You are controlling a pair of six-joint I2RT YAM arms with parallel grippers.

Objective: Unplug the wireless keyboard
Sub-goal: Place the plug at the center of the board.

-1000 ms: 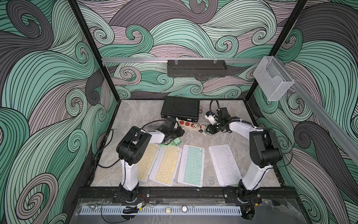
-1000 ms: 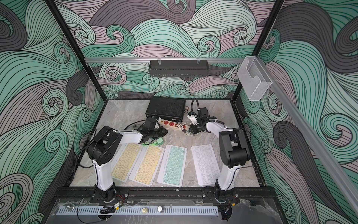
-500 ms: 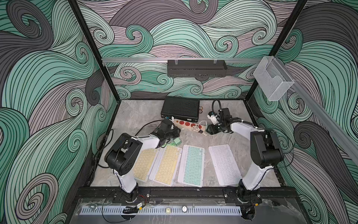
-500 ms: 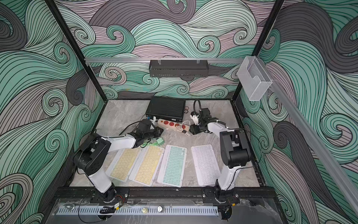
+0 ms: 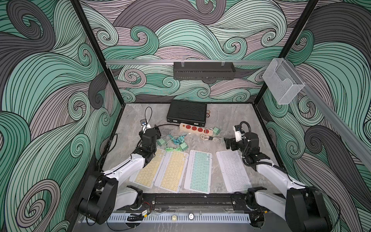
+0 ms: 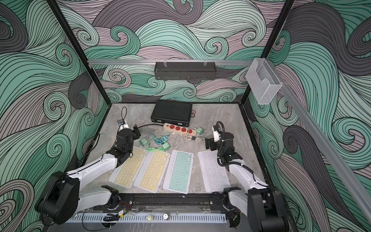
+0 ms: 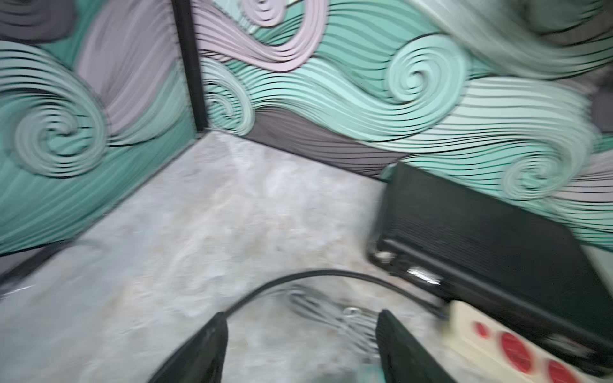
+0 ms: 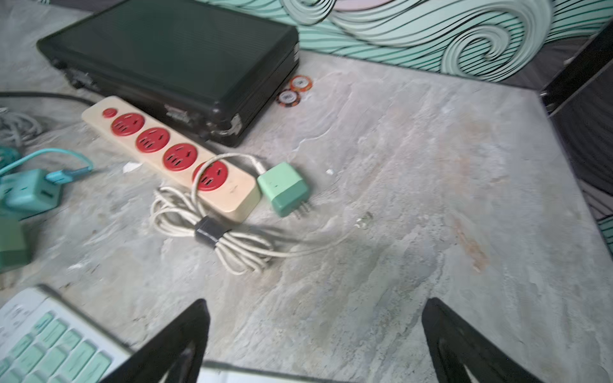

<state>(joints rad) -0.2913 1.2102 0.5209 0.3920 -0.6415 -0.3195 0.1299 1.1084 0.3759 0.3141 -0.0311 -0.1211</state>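
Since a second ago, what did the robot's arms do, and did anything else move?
Both grippers pulled back from the power strip and opened: the left gripper swung left, the right gripper rose and moved right. Neither holds anything now; a green charger lies loose by the strip's end. The strip, black case and four keyboards stayed put.

The white wireless keyboard (image 5: 232,172) lies flat, right of centre and low in both top views. A pale green charger (image 8: 283,189) lies tipped just off the end of the beige power strip (image 8: 172,156), prongs bare, in none of its red sockets. Its white cable (image 8: 212,232) sits coiled and clipped beside the strip. I can't tell if it reaches the keyboard.
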